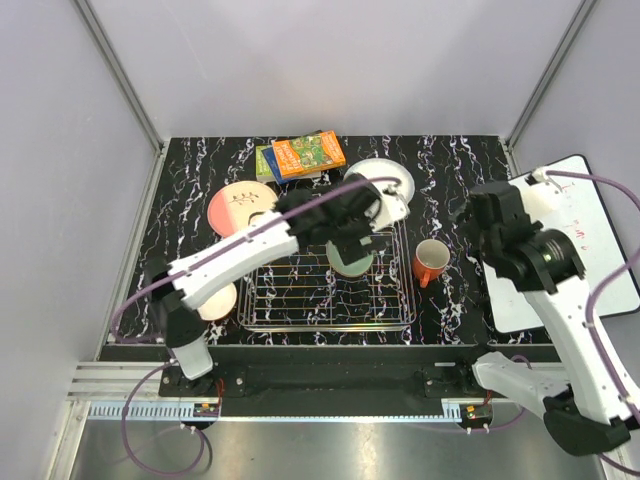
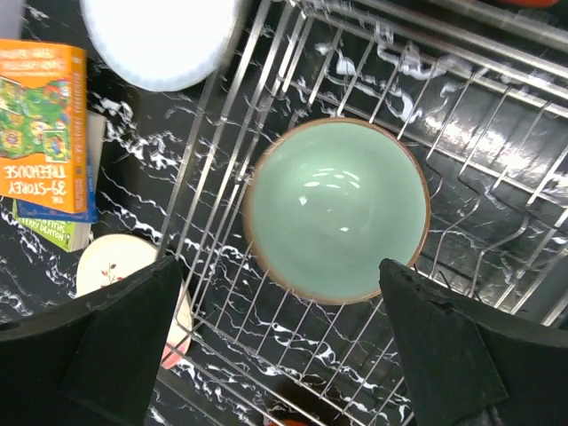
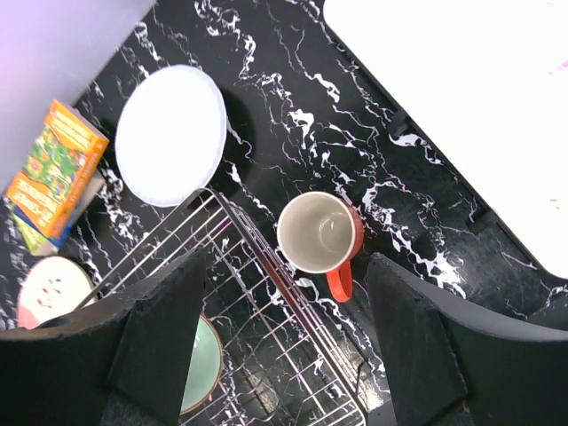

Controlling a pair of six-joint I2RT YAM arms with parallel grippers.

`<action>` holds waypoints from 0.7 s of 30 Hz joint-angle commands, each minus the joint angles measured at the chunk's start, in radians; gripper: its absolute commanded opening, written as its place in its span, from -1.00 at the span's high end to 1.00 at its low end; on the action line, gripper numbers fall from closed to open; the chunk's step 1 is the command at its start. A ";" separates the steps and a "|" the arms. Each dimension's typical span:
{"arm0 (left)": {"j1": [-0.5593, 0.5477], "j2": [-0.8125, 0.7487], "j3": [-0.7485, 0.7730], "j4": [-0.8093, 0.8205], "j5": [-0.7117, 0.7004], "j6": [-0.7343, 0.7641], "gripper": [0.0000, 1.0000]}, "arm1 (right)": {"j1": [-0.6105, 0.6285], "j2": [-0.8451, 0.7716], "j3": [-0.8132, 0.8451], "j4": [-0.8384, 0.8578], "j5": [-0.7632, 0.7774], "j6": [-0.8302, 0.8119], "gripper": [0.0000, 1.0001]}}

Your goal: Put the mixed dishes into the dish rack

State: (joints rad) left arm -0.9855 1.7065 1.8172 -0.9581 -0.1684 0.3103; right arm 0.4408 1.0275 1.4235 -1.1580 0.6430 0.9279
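The counter (image 1: 190, 190) is black, streaked with white marble veining; the dish rack (image 1: 300, 300) is shiny silver wire in a grid; the bowl (image 2: 337, 209) is pale green with a thin brown rim; the mug (image 3: 319, 232) is orange-red outside and cream inside. The white plate (image 3: 170, 133) is plain; the pink-and-cream plate (image 1: 240, 205) is half one colour, half the other, with small reddish sprigs on the cream; the top book (image 1: 308, 153) is orange with a green picture; the left pincer (image 2: 280, 266) and right pincer (image 3: 286, 256) are matte black.

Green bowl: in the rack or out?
In. The pale green bowl sits upright inside the dish rack, mouth up; the left gripper is open, fingers not touching it.
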 commanded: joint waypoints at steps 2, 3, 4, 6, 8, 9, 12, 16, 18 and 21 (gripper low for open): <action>-0.099 0.097 -0.032 0.064 -0.220 0.018 -0.98 | -0.008 -0.095 -0.080 -0.037 0.070 0.107 -0.60; -0.116 0.126 -0.033 0.070 -0.224 0.018 -0.98 | -0.010 -0.110 -0.087 -0.051 0.067 0.120 -0.60; -0.122 0.137 -0.030 0.076 -0.232 0.016 -0.98 | -0.010 -0.119 -0.098 -0.054 0.058 0.124 -0.60; -0.134 0.168 -0.030 0.090 -0.263 0.018 -0.98 | -0.010 -0.148 -0.127 -0.060 0.052 0.141 -0.60; -0.137 0.192 -0.027 0.091 -0.276 0.009 -0.98 | -0.010 -0.161 -0.146 -0.060 0.041 0.144 -0.60; -0.142 0.199 -0.030 0.093 -0.283 0.004 -0.98 | -0.008 -0.167 -0.146 -0.063 0.038 0.143 -0.60; -0.157 0.209 -0.048 0.099 -0.299 -0.020 -0.98 | -0.010 -0.159 -0.144 -0.069 0.040 0.131 -0.60; -0.176 0.217 -0.087 0.108 -0.318 -0.042 -0.98 | -0.008 -0.139 -0.129 -0.068 0.035 0.123 -0.60; -0.180 0.220 -0.104 0.108 -0.316 -0.062 -0.98 | -0.008 -0.130 -0.123 -0.066 0.032 0.120 -0.60; -0.186 0.214 -0.117 0.107 -0.292 -0.082 -0.98 | -0.008 -0.127 -0.120 -0.068 0.027 0.118 -0.60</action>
State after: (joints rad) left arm -1.1572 1.9198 1.7187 -0.8742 -0.4488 0.2718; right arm 0.4374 0.8917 1.2751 -1.2198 0.6609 1.0351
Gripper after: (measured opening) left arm 0.987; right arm 0.798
